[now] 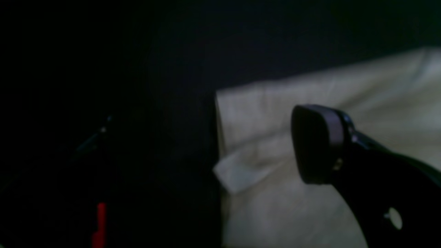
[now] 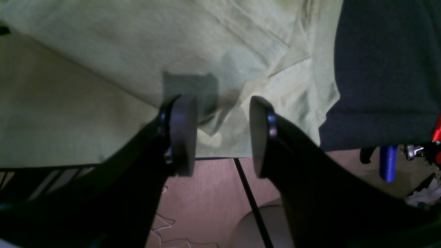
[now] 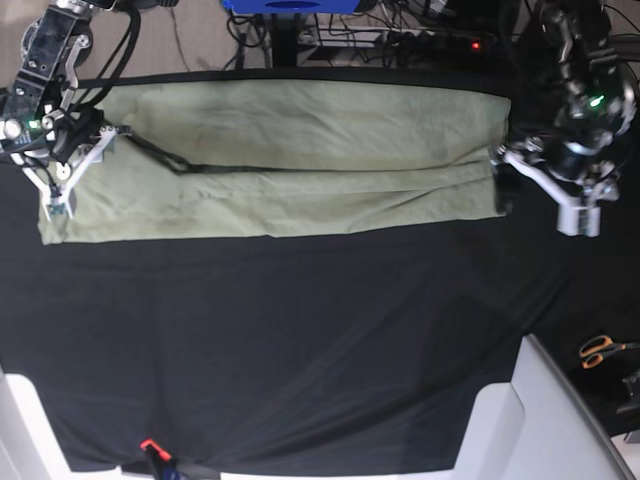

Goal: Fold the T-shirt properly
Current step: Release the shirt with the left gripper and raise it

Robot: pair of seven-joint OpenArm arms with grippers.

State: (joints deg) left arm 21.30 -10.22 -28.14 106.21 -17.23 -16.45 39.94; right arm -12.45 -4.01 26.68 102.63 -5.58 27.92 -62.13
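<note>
The pale green T-shirt (image 3: pixel 290 160) lies folded into a long band across the far part of the black cloth (image 3: pixel 280 340). My left gripper (image 3: pixel 540 198) is at the band's right end, open. In the left wrist view one finger (image 1: pixel 317 144) hovers over the shirt (image 1: pixel 310 96), whose end edge lies loose; the other finger is lost in the dark. My right gripper (image 3: pixel 58 195) is at the band's left end. In the right wrist view its fingers (image 2: pixel 184 134) stand apart over the shirt's edge (image 2: pixel 224 51), open with nothing between them.
Orange-handled scissors (image 3: pixel 600 350) lie at the right edge. A white surface (image 3: pixel 520 420) sticks up at the front right. A blue object (image 3: pixel 290 5) and cables sit behind the table. A small red piece (image 3: pixel 148 444) is at the front edge.
</note>
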